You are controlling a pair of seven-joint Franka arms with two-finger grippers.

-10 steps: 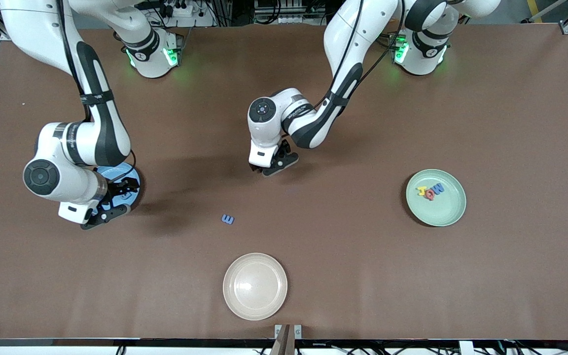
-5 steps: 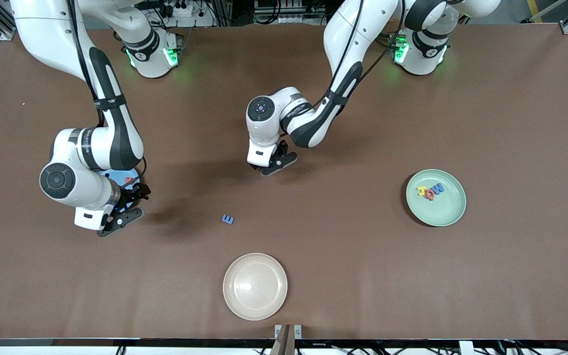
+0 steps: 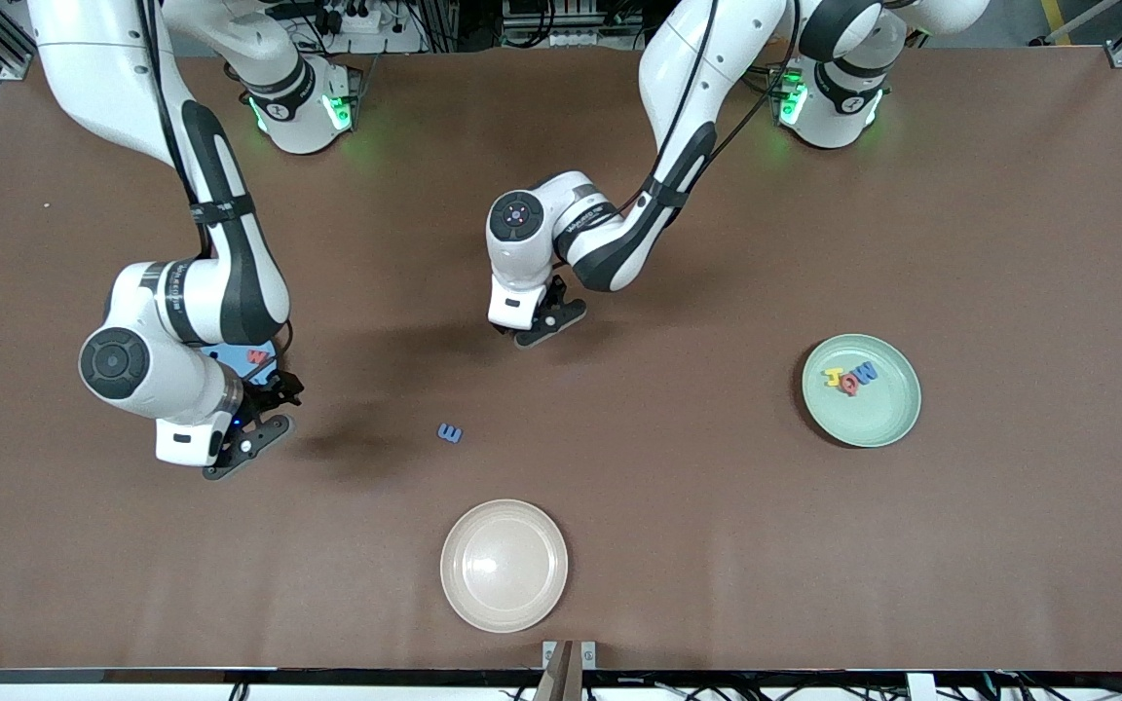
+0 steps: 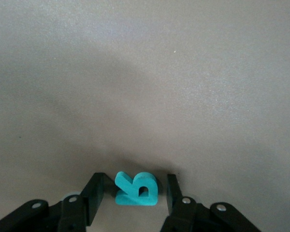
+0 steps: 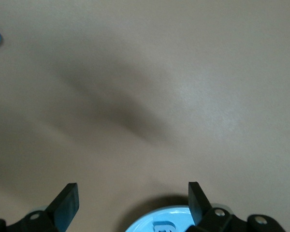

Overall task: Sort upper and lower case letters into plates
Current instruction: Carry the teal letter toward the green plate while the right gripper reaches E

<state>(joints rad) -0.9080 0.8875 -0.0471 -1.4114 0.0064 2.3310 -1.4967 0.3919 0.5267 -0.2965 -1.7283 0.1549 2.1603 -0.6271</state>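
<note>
Bracketing a teal letter (image 4: 137,189), the left tool (image 3: 532,331) is down at the middle of the worktop (image 3: 717,545). Its fingers (image 4: 94,195) are drawn narrow, one on each side of the letter, and a thin gap shows on both sides. The letter lies flat on the worktop between the tips.

The right tool (image 3: 259,421) hangs over the worktop at the edge of the blue plate (image 3: 225,351). Its two fingers (image 5: 65,205) are spread wide with nothing between them. In the right wrist view the rim of that plate shows just under the tool. The right arm covers most of the blue plate in the front view; one red letter (image 3: 255,356) shows in the uncovered part.

One blue letter (image 3: 450,433) lies alone on the worktop. It sits between the two tools and nearer the camera than both.

The green plate (image 3: 868,419) sits toward the left arm's end. It holds three letters close together: one yellow (image 3: 832,376), one red (image 3: 850,386) and one blue (image 3: 866,371).

A cream plate (image 3: 459,594) lies nearest the camera, at the middle of the worktop's edge, with no letter in it.

That makes three plates and seven letters in sight: one teal, three blue, two red and one yellow.
</note>
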